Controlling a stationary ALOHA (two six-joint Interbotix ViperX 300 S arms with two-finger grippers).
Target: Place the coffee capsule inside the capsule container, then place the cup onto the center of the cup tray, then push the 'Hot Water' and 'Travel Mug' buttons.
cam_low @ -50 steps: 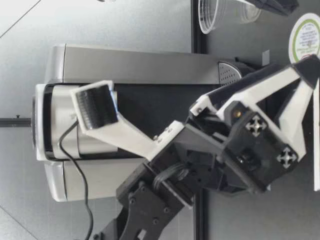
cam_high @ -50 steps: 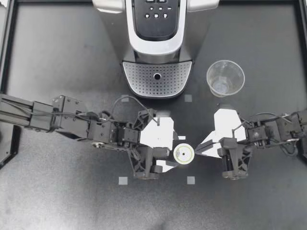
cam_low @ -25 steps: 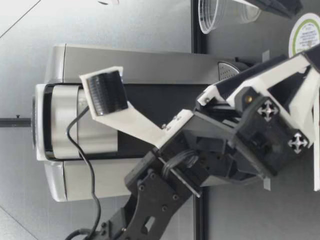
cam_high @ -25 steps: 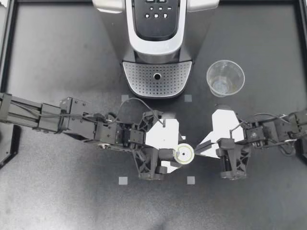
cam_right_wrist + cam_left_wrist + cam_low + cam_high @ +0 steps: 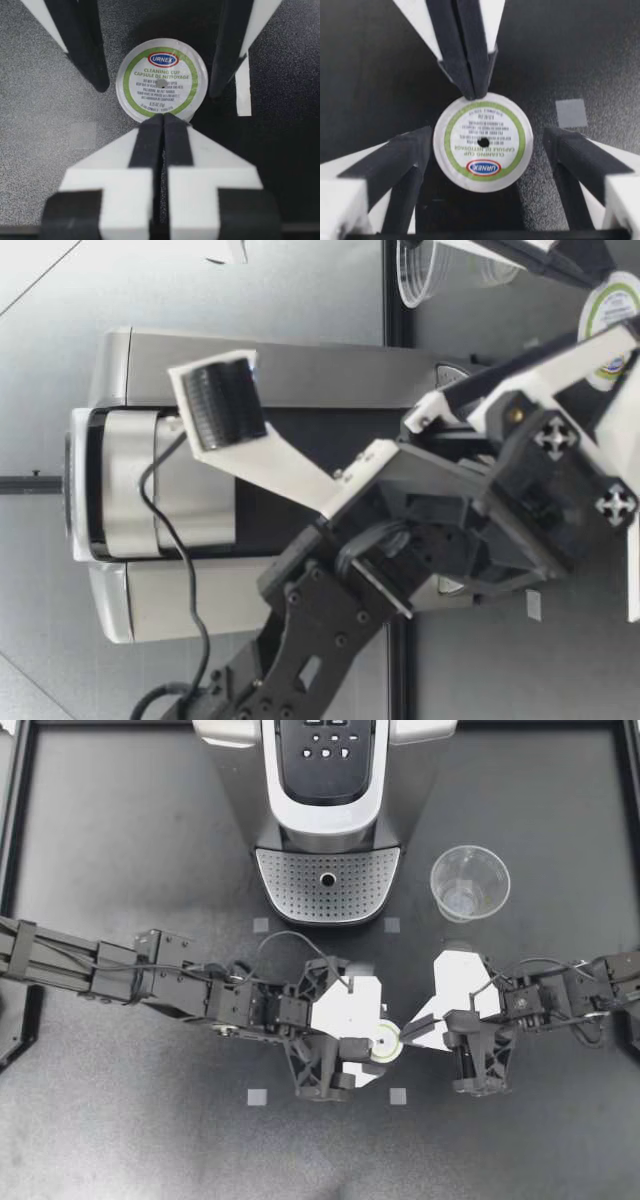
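Just one coffee capsule [image 5: 384, 1042] here, the small round kind with a white foil lid and a green ring. It sits lid-up on the table, in front of the machine. It's between the fingers of our left gripper [image 5: 372, 1042], which is spread wide. In the left wrist view one finger [image 5: 395, 160] looks right up against the capsule's rim, while the other finger [image 5: 575, 155] stands clear of it. Our right gripper [image 5: 412, 1028] has its fingers pressed flat together with nothing between them, and the tip touches the capsule's rim from the far side.

We also count one clear plastic cup [image 5: 469, 883], standing upright just beside the perforated silver cup tray [image 5: 300, 885] of the one silver-and-black coffee machine [image 5: 328, 780]. Four small grey squares [image 5: 257, 1097] mark the matte black table [image 5: 120, 1140].
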